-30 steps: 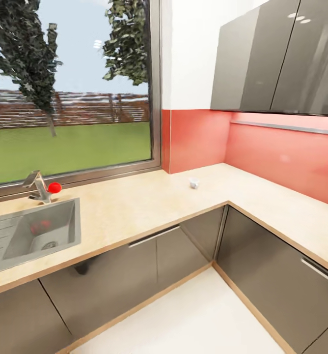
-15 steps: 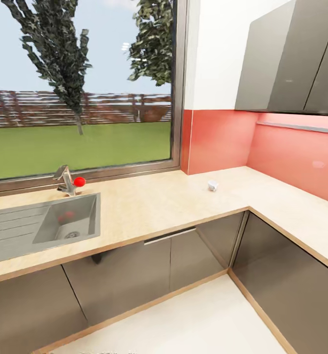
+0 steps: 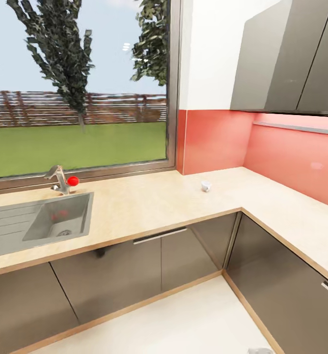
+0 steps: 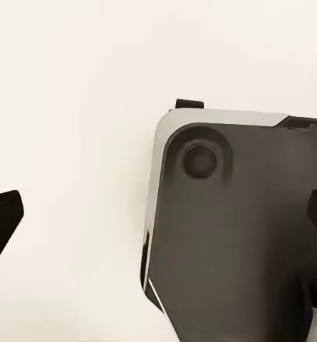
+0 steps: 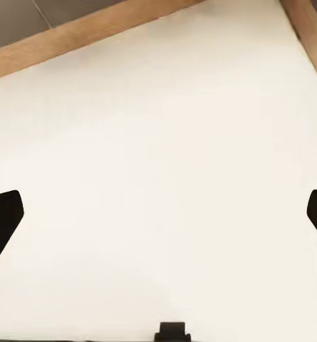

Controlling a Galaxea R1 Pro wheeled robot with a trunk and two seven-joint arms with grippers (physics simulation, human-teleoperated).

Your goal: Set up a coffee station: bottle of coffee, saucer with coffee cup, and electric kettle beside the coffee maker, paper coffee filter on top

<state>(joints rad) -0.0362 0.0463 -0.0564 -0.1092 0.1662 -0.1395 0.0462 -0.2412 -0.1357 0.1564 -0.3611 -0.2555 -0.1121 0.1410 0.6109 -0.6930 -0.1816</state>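
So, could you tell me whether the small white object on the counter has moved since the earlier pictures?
No. The small white object keeps its place relative to the red corner wall; only the camera shifted.

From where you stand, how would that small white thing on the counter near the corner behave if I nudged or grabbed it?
The white thing looks small beside the sink, so probably light and easily skidded along the smooth counter. It seems squat, so tipping looks unlikely; rolling I can't rule out. Too small to tell its material, so treat it as fragile.
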